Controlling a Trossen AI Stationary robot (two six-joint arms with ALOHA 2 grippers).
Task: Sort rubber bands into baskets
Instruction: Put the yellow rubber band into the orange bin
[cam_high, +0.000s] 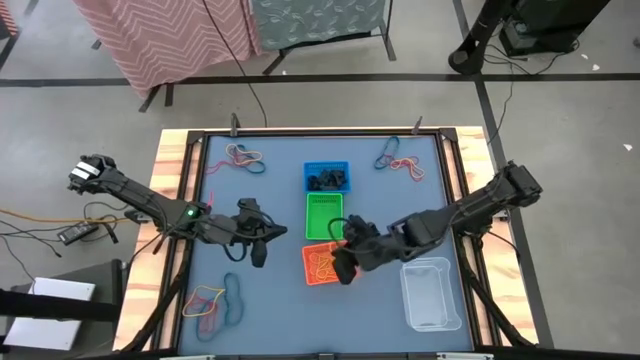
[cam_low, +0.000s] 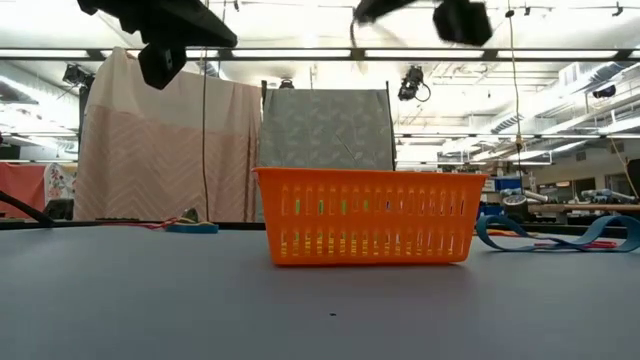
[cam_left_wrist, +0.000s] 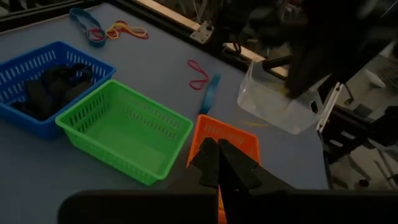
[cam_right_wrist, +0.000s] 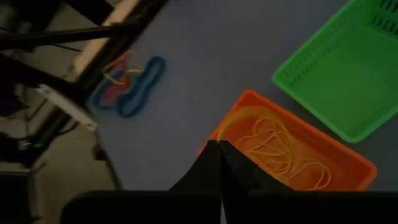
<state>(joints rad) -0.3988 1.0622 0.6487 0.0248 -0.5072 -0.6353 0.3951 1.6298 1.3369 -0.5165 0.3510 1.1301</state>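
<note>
Three baskets stand in a row down the table's middle. The blue basket (cam_high: 327, 178) holds chunky black objects, the green basket (cam_high: 323, 216) shows no bands, and the orange basket (cam_high: 322, 264) holds thin yellow bands (cam_right_wrist: 280, 152). A clear tub (cam_high: 432, 293) sits at the near right. My right gripper (cam_right_wrist: 219, 155) hovers shut above the orange basket's right half, with nothing showing between its fingers. My left gripper (cam_left_wrist: 219, 163) hangs shut in the air left of the baskets (cam_high: 258, 250).
Loose rubber bands lie in three clumps: blue, red and yellow at the near left (cam_high: 215, 305), mixed colours at the far left (cam_high: 245, 156), and blue and red at the far right (cam_high: 398, 157). Wooden rails (cam_high: 175, 200) edge the blue mat.
</note>
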